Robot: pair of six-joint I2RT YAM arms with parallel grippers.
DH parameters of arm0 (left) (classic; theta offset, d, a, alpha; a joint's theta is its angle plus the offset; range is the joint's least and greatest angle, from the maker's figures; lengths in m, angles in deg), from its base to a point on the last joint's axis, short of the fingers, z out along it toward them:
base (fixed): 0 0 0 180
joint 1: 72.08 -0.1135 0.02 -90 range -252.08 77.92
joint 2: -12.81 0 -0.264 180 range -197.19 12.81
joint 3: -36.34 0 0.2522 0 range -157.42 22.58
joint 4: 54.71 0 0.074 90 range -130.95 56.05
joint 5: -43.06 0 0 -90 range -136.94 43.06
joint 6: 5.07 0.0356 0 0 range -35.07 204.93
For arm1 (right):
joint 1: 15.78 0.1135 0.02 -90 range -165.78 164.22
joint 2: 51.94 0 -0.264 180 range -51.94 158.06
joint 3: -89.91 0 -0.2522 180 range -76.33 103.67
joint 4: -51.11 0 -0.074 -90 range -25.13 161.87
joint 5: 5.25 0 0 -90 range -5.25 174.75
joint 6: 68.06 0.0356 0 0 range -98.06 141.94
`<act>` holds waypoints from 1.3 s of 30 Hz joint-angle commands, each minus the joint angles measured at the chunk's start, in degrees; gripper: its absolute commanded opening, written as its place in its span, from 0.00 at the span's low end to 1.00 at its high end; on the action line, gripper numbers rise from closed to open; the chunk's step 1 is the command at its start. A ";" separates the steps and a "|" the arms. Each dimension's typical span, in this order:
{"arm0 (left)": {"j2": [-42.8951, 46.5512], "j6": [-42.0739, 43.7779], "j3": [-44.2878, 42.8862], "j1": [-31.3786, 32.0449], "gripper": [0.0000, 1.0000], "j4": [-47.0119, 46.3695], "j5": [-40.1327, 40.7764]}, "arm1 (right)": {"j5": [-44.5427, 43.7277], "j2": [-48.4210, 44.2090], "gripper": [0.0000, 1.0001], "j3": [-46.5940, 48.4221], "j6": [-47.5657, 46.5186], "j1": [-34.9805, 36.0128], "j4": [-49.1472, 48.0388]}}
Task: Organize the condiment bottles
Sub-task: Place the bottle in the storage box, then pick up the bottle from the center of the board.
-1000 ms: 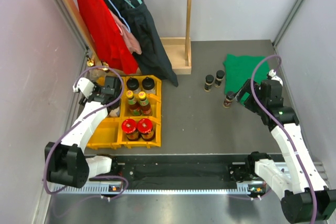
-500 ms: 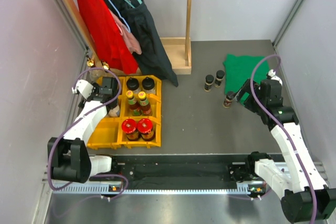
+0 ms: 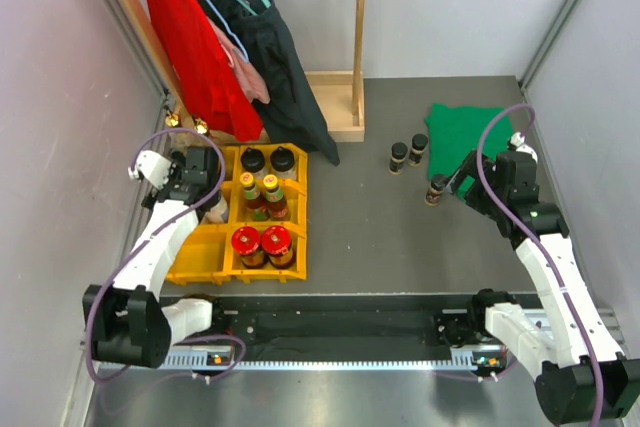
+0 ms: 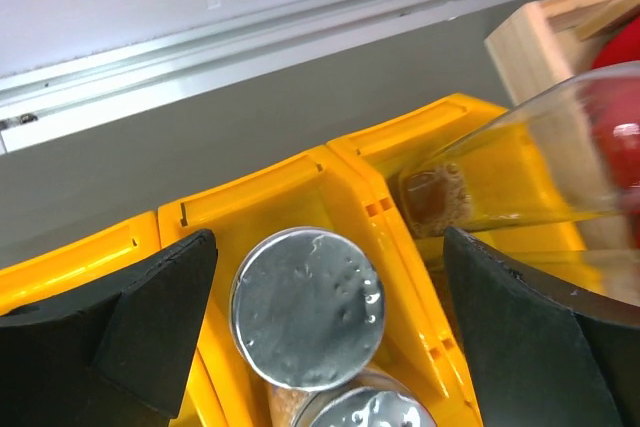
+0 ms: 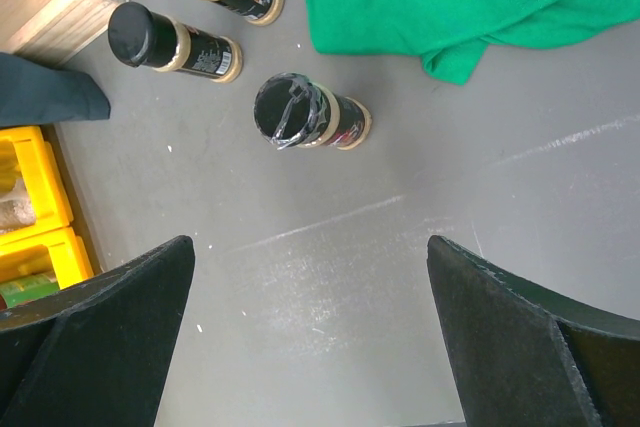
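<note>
- A yellow compartment tray (image 3: 200,247) sat on the left part of the grey surface (image 3: 380,227), its divider walls (image 4: 330,162) seen close in the left wrist view.
- A crumpled green cloth (image 3: 465,132) lay on the surface at the far right, well apart from the tray.
- A wooden stand (image 3: 340,107) stood at the back, one upright post rising from its box-shaped base.
- A red garment (image 3: 185,47), a pink one (image 3: 240,62) and a dark one (image 3: 270,57) hung from the stand; the dark hem reached the tray's far corner.
- Pale walls (image 3: 450,7) enclosed the surface on three sides.
</note>
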 commanded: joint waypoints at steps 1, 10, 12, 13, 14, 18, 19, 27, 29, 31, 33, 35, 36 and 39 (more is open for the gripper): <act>4.46 3.60 -3.52 -0.20 0.99 -0.25 0.03 | 0.35 -0.43 0.99 0.16 0.04 -0.62 -1.72; 13.42 11.43 -3.96 -0.11 0.99 -3.68 -1.27 | 0.35 -0.17 0.99 0.25 0.04 -0.71 -1.63; 15.70 14.83 -4.40 -0.11 0.99 -6.04 -4.70 | 0.61 0.01 0.99 0.33 0.04 -0.71 -1.89; 16.41 16.08 -4.49 -0.11 0.99 -7.10 -6.46 | 0.87 0.18 0.99 0.33 0.04 -0.62 -1.89; 17.20 17.83 -3.97 -0.11 0.99 -9.37 -11.69 | 1.05 0.18 0.99 0.33 0.13 -0.71 -1.98; 18.45 29.09 -3.61 -0.11 0.97 -18.44 -27.63 | 1.75 0.27 0.99 0.25 -0.04 -0.71 -2.33; 17.83 29.80 -4.39 -0.02 0.97 -18.62 -30.88 | 2.01 0.27 0.99 0.25 -0.13 -0.71 -2.33; 16.42 34.81 -3.35 1.65 0.95 -31.70 -63.46 | 4.21 1.76 0.99 0.42 -2.15 -0.71 -2.33; 16.51 35.60 -1.86 2.78 0.94 -36.79 -67.72 | 4.39 2.55 0.98 0.42 -2.15 -0.71 -2.33; 16.33 37.53 -1.59 5.49 0.94 -38.57 -72.62 | 4.48 2.73 0.98 0.16 -2.07 -0.71 -2.68; 15.29 42.18 -2.73 8.92 0.95 -37.79 -73.36 | 4.39 3.17 0.98 0.07 -2.07 -0.62 -2.94; 13.45 47.44 -4.30 16.04 0.96 -36.47 -70.74 | 4.30 4.04 0.97 0.07 -1.98 -0.71 -3.30; 12.65 48.95 -4.75 21.11 0.96 -35.77 -69.42 | 4.22 4.40 0.97 0.16 -2.07 -0.62 -3.39; 7.56 51.69 -6.33 27.56 0.96 -36.02 -63.09 | 3.95 5.37 0.96 0.16 -1.98 -0.62 -3.65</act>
